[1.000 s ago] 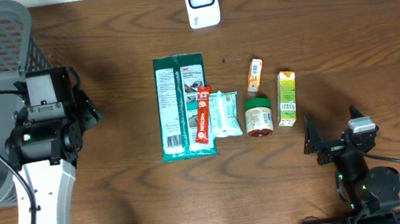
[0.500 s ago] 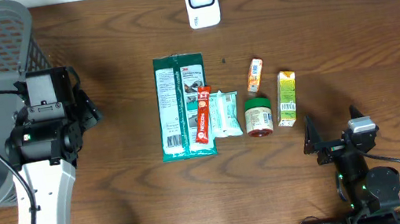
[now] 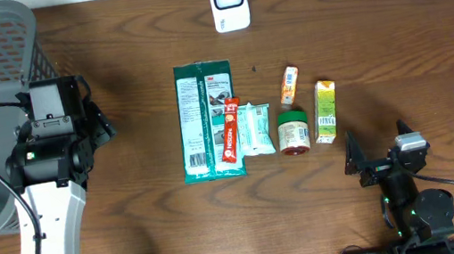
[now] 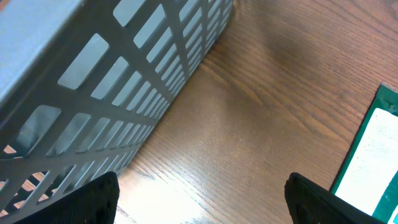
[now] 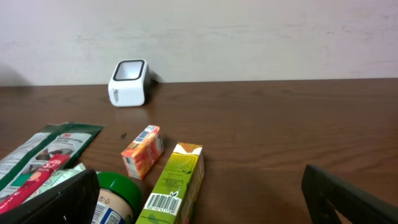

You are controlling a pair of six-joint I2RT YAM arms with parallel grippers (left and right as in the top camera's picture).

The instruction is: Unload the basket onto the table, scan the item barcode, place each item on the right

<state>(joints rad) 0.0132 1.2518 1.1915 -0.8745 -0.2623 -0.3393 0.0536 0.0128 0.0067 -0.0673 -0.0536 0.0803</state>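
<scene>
L gripper wide open, empty, beside grey plastic mesh basket. R gripper wide, empty, near side of green-yellow carton w/ barcode; white boxy scanner far.

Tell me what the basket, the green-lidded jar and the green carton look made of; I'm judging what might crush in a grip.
Basket: matte grey plastic, judging by its moulded lattice walls. Green-lidded jar: smooth lid looks plastic; body under its label could be glass or plastic. Green carton: printed paperboard, slightly glossy, with sharp folded edges.
</scene>
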